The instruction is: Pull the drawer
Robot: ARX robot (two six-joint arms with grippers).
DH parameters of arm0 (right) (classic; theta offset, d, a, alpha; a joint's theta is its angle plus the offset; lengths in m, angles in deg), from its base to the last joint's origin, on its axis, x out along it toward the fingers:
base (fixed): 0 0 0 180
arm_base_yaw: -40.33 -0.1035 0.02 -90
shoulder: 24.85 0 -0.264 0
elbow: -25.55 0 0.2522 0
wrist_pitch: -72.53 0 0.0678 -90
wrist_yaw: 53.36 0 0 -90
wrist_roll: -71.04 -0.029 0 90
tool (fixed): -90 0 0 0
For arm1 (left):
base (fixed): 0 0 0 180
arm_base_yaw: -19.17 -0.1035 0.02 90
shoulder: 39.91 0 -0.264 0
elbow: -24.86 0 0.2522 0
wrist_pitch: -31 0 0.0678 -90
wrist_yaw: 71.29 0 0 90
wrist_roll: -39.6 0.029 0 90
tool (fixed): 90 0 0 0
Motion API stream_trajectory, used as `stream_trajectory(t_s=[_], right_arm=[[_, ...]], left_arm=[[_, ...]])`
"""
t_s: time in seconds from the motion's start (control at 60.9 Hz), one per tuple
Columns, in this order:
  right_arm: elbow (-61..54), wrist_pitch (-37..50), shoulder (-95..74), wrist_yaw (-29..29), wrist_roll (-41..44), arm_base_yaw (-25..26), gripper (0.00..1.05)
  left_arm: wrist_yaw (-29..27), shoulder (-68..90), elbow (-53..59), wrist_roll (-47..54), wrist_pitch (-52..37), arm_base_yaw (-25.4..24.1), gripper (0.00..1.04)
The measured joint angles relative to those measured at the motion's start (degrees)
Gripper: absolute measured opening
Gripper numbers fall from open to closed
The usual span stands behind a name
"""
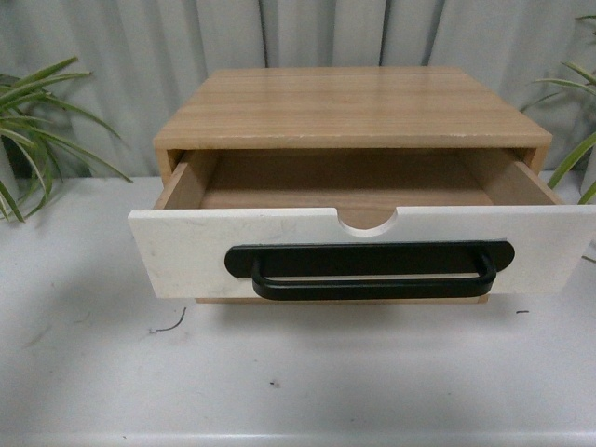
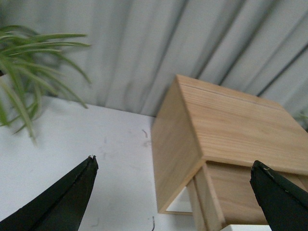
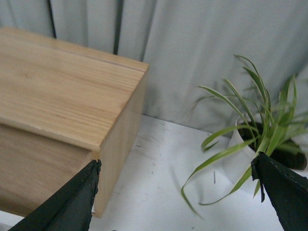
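On the white table (image 1: 93, 372), before a grey curtain (image 1: 140, 56), a wooden cabinet (image 1: 349, 107) stands between two leafy plants (image 1: 37, 130). The drawer (image 1: 186, 247) stands well out of the cabinet toward the camera, so that its wooden inside shows bare. The white front overhangs the table, with the black bar handle (image 1: 372, 270) across it and the half-round notch (image 1: 366, 221) in its top edge.

I judge the pull largely done (how much travel is left, the pictures do not show). What may remain is a little more draw or nothing at all.

Neither arm touches the handle. The left gripper (image 2: 173, 163) hangs by the cabinet's left side, fingers spread wide on nothing. The right gripper (image 3: 175, 160) by the right side is likewise spread and empty.

No brand, label or writing can be read anywhere.
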Motion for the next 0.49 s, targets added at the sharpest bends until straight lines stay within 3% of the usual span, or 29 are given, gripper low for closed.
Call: stream_trajectory(t_s=[0.115,0.214,0.312,0.378,0.493], right_arm=[[-4.8,5.2,4.2,-1.5,-11.0,3.2,0.95],[-11.2,10.8,9.7,-8.2,-13.9,2.7,0.77],[-17.7,5.5,17.2,-9.6,-15.0,0.7,0.59],[-21.2,-0.7,25.9,-11.7,-15.4,-0.9,0.43],[-23.6,-1.1,33.8,-13.7,-15.5,-3.0,0.23]], left_arm=[[-1.3,-6.7,4.0,-0.9,1.9,-9.6,0.98],[3.7,-10.8,8.9,4.9,-4.3,-15.4,0.84],[3.2,-16.5,13.9,10.8,-3.4,-11.6,0.66],[0.0,-19.9,16.6,12.9,-2.8,-7.3,0.49],[-4.6,-23.7,19.0,14.0,-1.6,-3.5,0.3]])
